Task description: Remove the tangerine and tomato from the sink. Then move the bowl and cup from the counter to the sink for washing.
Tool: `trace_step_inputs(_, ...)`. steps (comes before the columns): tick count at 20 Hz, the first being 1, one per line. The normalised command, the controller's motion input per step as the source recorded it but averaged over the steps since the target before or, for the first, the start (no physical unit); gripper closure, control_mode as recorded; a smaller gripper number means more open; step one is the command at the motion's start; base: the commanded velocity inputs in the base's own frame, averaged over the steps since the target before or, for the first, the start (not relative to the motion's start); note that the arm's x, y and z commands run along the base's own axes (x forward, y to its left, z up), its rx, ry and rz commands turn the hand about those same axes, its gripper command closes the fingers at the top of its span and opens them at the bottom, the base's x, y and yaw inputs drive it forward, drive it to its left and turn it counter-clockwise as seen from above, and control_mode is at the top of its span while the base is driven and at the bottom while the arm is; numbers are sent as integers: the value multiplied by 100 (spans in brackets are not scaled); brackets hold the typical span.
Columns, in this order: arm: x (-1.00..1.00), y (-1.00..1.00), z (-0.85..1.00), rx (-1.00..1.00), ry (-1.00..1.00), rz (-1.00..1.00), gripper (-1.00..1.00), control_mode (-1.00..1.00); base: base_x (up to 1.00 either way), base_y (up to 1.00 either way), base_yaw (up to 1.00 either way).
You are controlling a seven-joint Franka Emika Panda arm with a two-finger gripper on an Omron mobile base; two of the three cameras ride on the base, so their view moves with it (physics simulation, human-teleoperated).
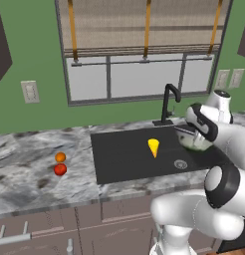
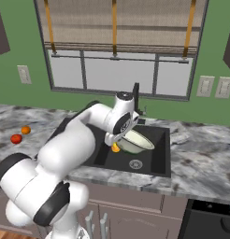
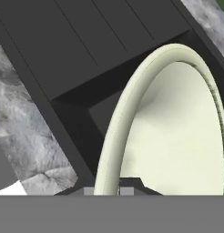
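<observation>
My gripper (image 3: 114, 190) is shut on the rim of the pale cream bowl (image 3: 177, 136). The bowl hangs tilted over the right part of the black sink (image 1: 119, 162); it also shows as the bowl (image 1: 194, 141) under the hand and as the bowl (image 2: 135, 142) over the sink (image 2: 156, 161). The yellow cup (image 1: 153, 147) stands inside the basin near its middle; the cup (image 2: 116, 149) peeks out from behind the arm. On the counter (image 1: 25, 174) left of the sink lie the tangerine (image 1: 60, 157) and, just in front of it, the tomato (image 1: 60, 170), seen too as the tangerine (image 2: 25, 130) and the tomato (image 2: 16, 138).
A black curved faucet (image 1: 169, 102) rises at the sink's back edge, close to my hand. The round metal drain (image 1: 180, 164) sits in the basin's right front. A window with blinds fills the green wall behind. Marbled counter (image 2: 205, 158) extends right of the sink.
</observation>
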Motion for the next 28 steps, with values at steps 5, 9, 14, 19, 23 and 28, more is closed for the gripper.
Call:
trace_step_inputs(5,23,-1,-25,-1,0,0,100,-100,0,0,0)
trace_step_inputs(9,20,-1,-23,-3,0,0,100,-100,0,0,0)
trace_step_inputs(14,17,-5,-22,-5,0,0,100,-100,0,0,0)
trace_step_inputs(19,16,-8,-20,-6,0,0,100,-100,0,0,0)
trace_step_inputs(23,16,-7,-21,-5,4,0,100,-100,0,0,0)
trace_step_inputs(28,18,-8,-20,-4,4,0,100,-100,0,0,0)
